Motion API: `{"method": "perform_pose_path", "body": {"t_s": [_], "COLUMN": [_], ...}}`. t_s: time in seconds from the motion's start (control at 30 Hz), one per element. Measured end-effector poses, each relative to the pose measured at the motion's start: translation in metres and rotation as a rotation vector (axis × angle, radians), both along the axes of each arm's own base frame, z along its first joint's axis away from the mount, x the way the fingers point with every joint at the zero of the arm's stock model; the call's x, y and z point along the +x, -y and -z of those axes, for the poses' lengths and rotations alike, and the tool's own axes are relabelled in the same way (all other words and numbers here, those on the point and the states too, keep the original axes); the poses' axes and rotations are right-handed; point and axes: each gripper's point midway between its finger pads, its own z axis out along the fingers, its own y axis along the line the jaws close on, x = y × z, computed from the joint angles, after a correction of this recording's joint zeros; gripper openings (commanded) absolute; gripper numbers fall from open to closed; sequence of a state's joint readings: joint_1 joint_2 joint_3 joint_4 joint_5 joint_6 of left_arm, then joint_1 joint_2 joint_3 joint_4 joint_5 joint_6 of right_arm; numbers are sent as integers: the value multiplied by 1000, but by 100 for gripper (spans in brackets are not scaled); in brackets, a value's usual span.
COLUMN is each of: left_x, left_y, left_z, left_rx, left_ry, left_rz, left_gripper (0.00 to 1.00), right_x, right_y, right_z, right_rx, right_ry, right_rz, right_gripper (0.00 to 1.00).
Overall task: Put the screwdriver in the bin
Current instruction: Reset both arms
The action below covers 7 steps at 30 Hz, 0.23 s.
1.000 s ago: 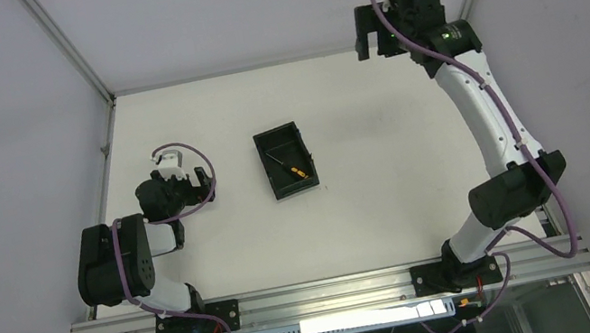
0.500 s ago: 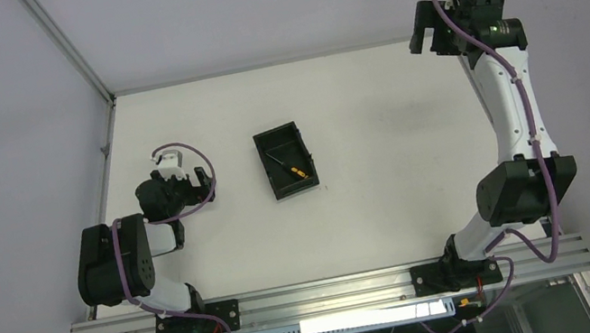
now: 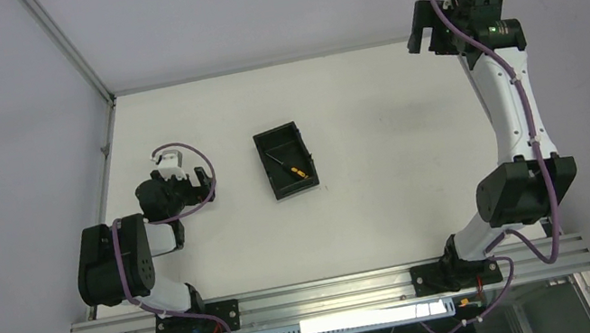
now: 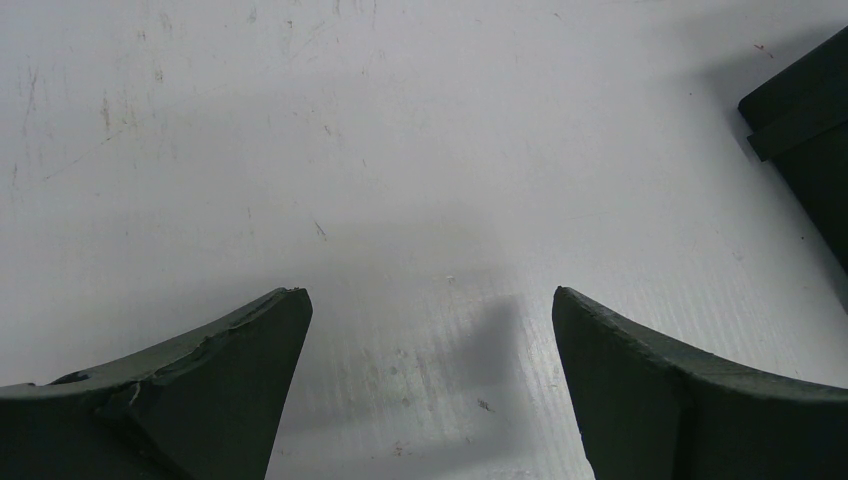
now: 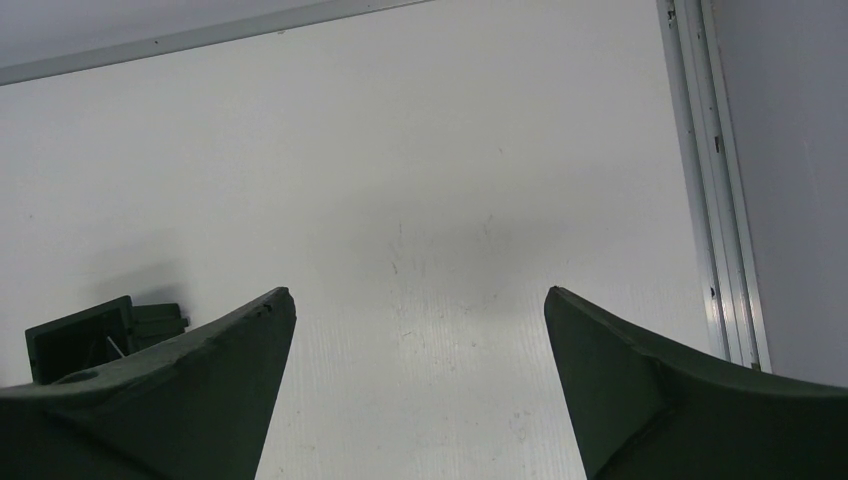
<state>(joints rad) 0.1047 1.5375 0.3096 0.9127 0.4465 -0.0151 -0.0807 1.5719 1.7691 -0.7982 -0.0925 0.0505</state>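
The screwdriver (image 3: 291, 165) lies inside the bin (image 3: 266, 170) at mid-worktop (image 3: 392, 168), with the right hand (image 5: 418, 292) raised far right and the left hand (image 4: 430, 295) low at left, both spread and empty, so any retreat should skirt the bin.

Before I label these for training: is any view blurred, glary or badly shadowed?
Top view: even light, no glare, the screwdriver sharp inside the bin. Left wrist view: a soft shadow on the table under the open left gripper; the bin's corner dark, featureless. Right wrist view: evenly lit, the open right gripper slightly soft-edged.
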Motion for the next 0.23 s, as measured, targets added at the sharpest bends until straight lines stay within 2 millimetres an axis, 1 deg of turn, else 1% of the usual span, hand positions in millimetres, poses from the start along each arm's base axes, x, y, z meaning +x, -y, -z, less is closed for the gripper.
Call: {"method": "perform_pose_path", "body": {"t_s": [0.23], "left_x": [0], "left_y": [0], "left_z": [0], "left_rx": [0], "left_ry": [0], "left_rz": [0], "left_gripper": [99], "right_x": [-1], "right_y": [0], "right_z": [-2], "right_rx": [0], "right_ry": [6], "right_rz": [0], "right_gripper": [99]}}
